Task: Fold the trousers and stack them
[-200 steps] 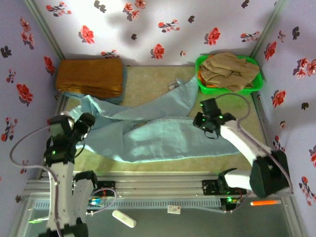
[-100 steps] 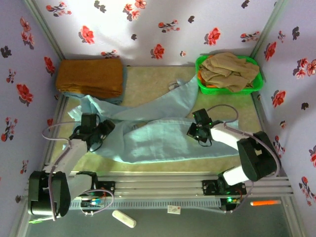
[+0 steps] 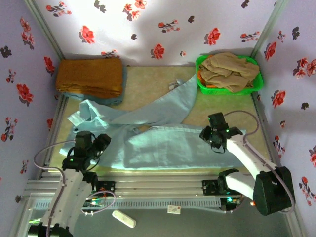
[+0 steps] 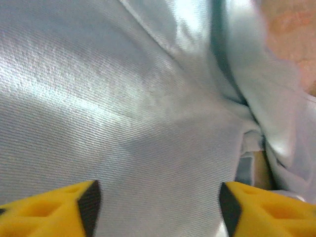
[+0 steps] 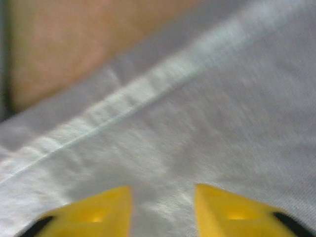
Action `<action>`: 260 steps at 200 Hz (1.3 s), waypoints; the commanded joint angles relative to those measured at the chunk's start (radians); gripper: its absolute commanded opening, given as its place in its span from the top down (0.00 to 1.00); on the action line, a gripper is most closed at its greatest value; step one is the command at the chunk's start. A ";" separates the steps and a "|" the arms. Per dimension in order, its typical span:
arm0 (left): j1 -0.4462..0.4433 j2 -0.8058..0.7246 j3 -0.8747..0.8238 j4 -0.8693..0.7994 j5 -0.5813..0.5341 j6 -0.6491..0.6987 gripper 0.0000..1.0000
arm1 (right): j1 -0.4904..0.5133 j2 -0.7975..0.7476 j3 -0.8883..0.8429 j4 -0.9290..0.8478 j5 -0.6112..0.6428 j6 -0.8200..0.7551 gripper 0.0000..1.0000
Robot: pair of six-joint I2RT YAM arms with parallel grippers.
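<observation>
Trousers (image 3: 168, 145) under L gripper (image 4: 158, 202), R gripper (image 5: 163, 202).

Trousers (image 3: 168, 145) dragged nearer — smoothed flatter.

No text, label, brand, number or sign is legible anywhere in these views.

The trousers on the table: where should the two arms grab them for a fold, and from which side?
Probably at the flat near leg's two ends: left gripper pinching the trousers at the crumpled left end, right gripper at the right-hand hem. Come from above, since the thin fabric lies flat on the table and each open gripper hangs over its end.
</observation>
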 commanded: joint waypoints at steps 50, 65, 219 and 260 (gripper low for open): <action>0.032 0.598 0.398 0.150 0.010 0.151 0.10 | -0.039 0.609 0.573 0.114 -0.026 -0.166 0.32; 0.033 0.709 0.444 0.193 0.029 0.136 0.08 | -0.054 0.735 0.677 0.105 -0.045 -0.172 0.31; 0.034 0.472 0.287 0.138 0.028 0.184 1.00 | 0.029 0.893 0.977 -0.037 0.010 -0.072 0.34; 0.017 0.321 0.188 0.081 0.034 0.199 1.00 | 0.148 0.987 1.046 -0.003 -0.006 0.008 0.33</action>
